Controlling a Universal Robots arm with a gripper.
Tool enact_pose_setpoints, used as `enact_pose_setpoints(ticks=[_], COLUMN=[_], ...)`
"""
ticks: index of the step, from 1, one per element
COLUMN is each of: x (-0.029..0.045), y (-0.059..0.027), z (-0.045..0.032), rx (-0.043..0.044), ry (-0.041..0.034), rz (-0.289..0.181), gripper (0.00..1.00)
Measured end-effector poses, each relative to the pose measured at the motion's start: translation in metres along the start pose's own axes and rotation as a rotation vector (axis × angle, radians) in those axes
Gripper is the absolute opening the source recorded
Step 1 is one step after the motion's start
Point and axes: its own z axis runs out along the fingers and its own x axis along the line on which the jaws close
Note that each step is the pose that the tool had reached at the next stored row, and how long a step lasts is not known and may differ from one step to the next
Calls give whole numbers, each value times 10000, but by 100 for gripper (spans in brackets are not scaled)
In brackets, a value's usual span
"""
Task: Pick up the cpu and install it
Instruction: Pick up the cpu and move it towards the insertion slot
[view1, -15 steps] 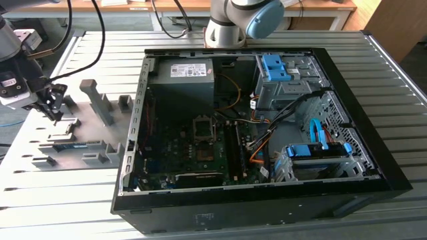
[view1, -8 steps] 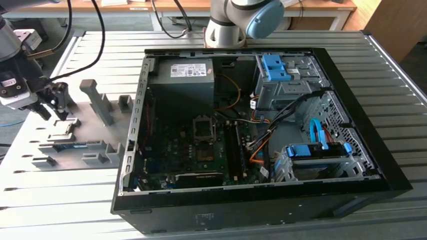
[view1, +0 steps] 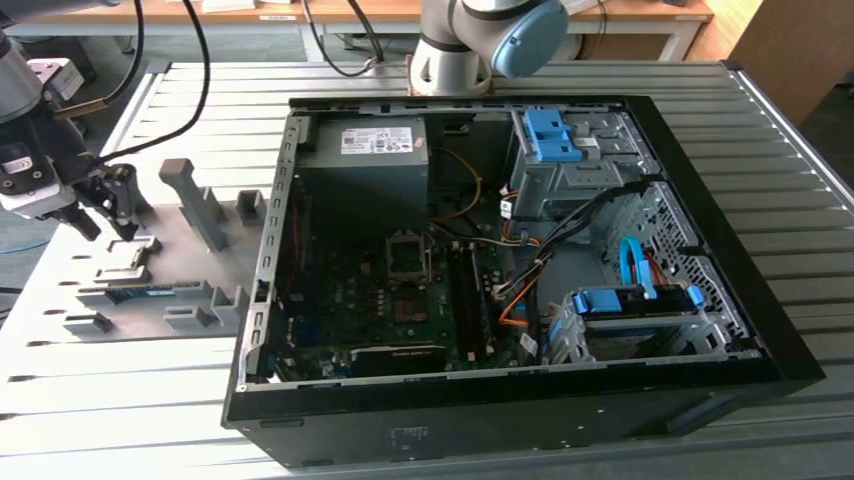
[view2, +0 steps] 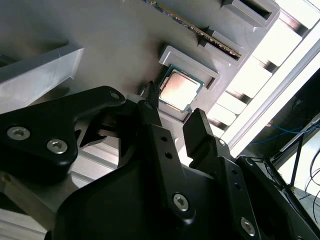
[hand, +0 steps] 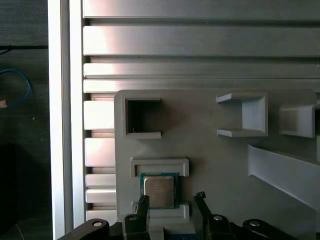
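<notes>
The cpu (hand: 159, 190) (view2: 179, 90) is a square chip with a metal lid and a green edge. It lies flat in a shallow holder on the grey fixture plate (hand: 200, 155), at the exterior view's left. My gripper (view1: 107, 222) (hand: 172, 198) (view2: 175, 104) hangs just above it, open. One black finger stands on each side of the chip and neither touches it. The open computer case (view1: 694, 250) lies in the middle of the table, with the motherboard's cpu socket (view1: 407, 255) uncovered inside.
The fixture plate carries several raised holders and an upright grey block (view1: 200, 205). A memory stick (view2: 200, 31) lies in a slot near the cpu. The arm's base (view1: 454, 50) stands behind the case. Cables and blue drive bays (view1: 554, 135) fill the case's right side.
</notes>
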Motion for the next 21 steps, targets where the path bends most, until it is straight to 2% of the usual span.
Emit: enact_pose_setpoints(ticks=[8, 9, 10, 13, 15, 17, 21], x=[0, 0, 3, 14, 34, 48, 51], y=[0, 0, -1, 1, 0, -4, -3], z=[0, 0, 4, 24, 47, 77, 117], rx=[-6, -6, -10, -173, -229, -243, -262], ry=[0, 0, -1, 4, 5, 1, -8], rz=[1, 1, 0, 5, 7, -101, -772], gripper=[49, 55, 55, 55, 55, 55, 55])
